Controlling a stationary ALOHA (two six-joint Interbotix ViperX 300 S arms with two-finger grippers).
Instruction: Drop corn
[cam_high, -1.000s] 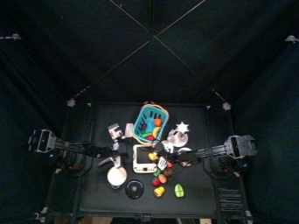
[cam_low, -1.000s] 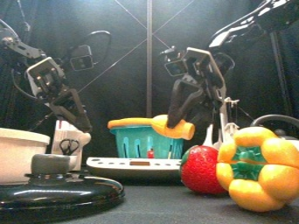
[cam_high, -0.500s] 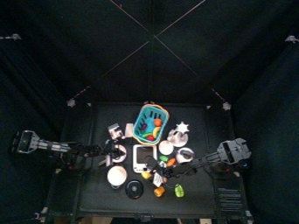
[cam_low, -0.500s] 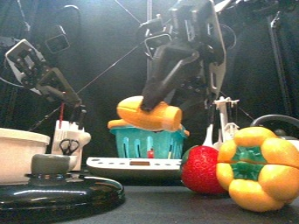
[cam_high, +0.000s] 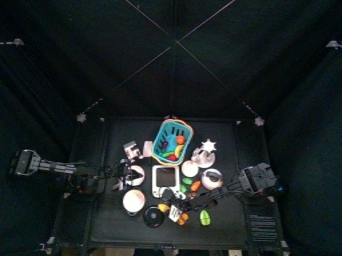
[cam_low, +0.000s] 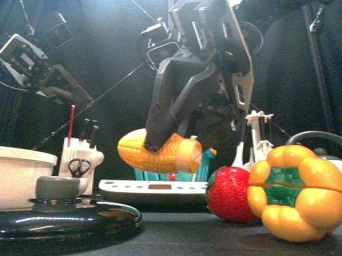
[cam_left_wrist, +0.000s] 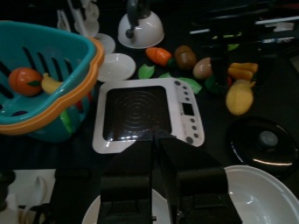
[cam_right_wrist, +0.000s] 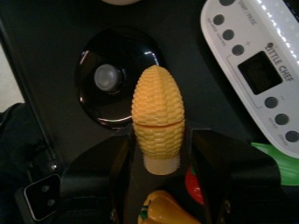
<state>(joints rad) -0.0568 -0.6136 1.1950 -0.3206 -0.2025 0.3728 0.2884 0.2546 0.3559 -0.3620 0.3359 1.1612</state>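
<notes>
A yellow corn cob (cam_right_wrist: 158, 112) is clamped by its base in my right gripper (cam_right_wrist: 158, 156). In the front view the corn (cam_low: 160, 152) hangs tilted, low and near the table's front, under the right gripper (cam_low: 187, 110). In the right wrist view a black pot lid (cam_right_wrist: 111, 83) lies under the corn's tip. In the top view the corn (cam_high: 166, 207) is at the front middle. My left gripper (cam_left_wrist: 160, 150) is empty, its jaws partly closed, held back above the white toy cooktop (cam_left_wrist: 146, 114). It shows high at the left in the front view (cam_low: 47, 72).
A teal basket (cam_high: 174, 140) with toy food stands behind the toy cooktop (cam_high: 164, 178). A white bowl (cam_low: 24, 170) and the black lid (cam_low: 60, 215) sit front left. A red strawberry (cam_low: 230, 195) and a yellow pepper (cam_low: 297, 195) sit front right. A kettle (cam_left_wrist: 140, 28) is further off.
My right gripper has carried the corn from beside the basket forwards and down towards the table's front. My left arm has drawn back up and to the left.
</notes>
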